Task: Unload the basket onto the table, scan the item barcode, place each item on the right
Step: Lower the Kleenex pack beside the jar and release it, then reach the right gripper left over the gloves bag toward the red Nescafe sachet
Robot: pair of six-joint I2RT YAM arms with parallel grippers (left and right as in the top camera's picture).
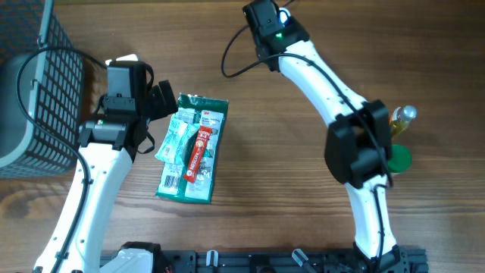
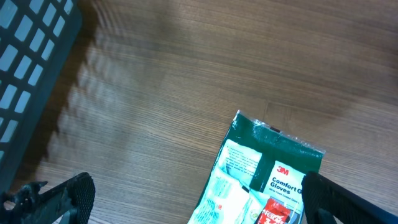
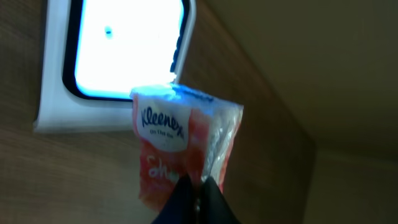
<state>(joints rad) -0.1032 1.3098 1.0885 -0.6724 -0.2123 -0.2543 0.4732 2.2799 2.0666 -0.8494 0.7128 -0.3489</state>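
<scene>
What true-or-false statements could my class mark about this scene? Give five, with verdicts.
1. The right gripper is shut on a Kleenex pack. True.
2. The left gripper grips the glove pack. False: its jaws are open and hold nothing.
3. A red sachet lies on the glove pack. True.
4. The basket stands beside the right arm. False: it stands beside the left arm.
5. The Kleenex pack is held in front of a lit window. False: the bright thing behind it is a white device.
</scene>
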